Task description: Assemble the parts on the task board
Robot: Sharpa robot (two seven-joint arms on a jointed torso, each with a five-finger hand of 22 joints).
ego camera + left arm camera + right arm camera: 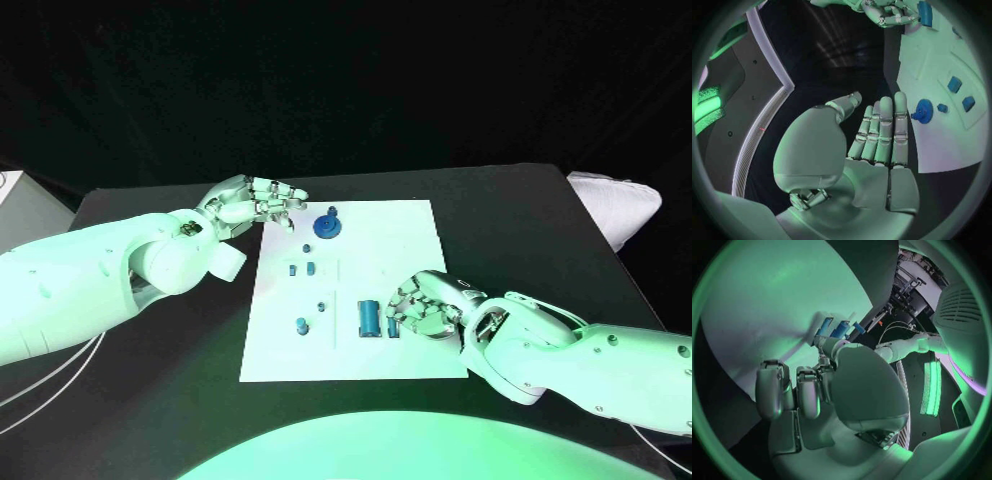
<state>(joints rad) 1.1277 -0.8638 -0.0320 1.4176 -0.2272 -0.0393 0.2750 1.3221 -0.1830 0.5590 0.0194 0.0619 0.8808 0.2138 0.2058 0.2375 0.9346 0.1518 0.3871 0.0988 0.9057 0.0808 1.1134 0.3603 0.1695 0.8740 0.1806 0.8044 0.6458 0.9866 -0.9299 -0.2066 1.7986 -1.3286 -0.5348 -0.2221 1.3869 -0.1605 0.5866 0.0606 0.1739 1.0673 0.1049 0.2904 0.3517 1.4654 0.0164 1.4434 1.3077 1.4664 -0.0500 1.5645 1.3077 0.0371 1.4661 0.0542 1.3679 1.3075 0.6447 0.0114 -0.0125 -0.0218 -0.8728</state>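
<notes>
The white task board [397,235] lies in the middle of the black table. A round blue part [329,228] stands near its far edge, also seen as the round blue part [922,111]. My left hand [260,205] hovers at the board's far left corner, just left of that part; in the left wrist view my left hand [879,135] has its fingers stretched out and holds nothing. Two long blue parts [379,319] lie near the board's front. My right hand [427,306] hovers above the table near them with curled fingers. Its thumb [831,347] does not reach the blue parts [834,328]; a grip cannot be made out.
Several small blue parts [302,268] lie along the board's left half, one more small part [302,325] nearer the front. A white object [617,205] sits at the table's right edge. Bare black table [188,400] surrounds the board.
</notes>
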